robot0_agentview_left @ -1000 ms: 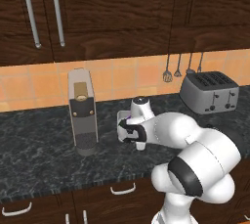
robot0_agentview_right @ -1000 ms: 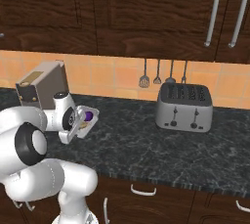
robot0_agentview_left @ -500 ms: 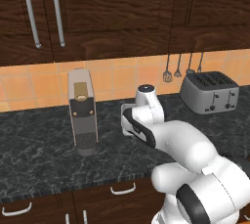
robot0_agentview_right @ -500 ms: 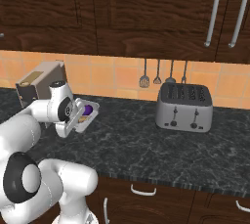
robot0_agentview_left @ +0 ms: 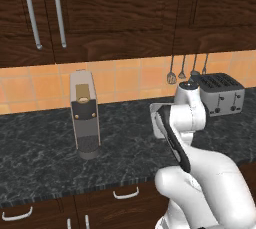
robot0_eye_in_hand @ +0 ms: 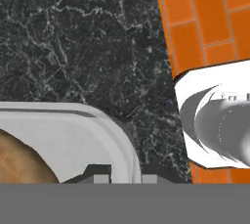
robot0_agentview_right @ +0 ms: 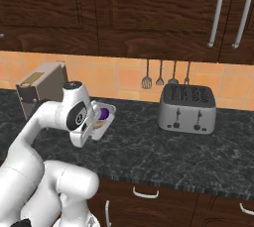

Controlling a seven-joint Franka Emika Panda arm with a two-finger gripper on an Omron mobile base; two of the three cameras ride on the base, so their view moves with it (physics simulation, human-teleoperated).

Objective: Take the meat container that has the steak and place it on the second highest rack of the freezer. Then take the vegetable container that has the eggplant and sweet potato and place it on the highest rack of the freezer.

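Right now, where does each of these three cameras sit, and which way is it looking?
Left base view: behind the arm on its left, looking forward and down at the counter, coffee machine and toaster; the white arm rises at lower right.
Right base view: behind on its right, same counter and toaster; the arm rises at lower left, lifting a tray with an eggplant.
Hand view: on the hand, looking along the gripper clamping the tray's rim.
Both base views share the toaster, coffee machine and hanging utensils.
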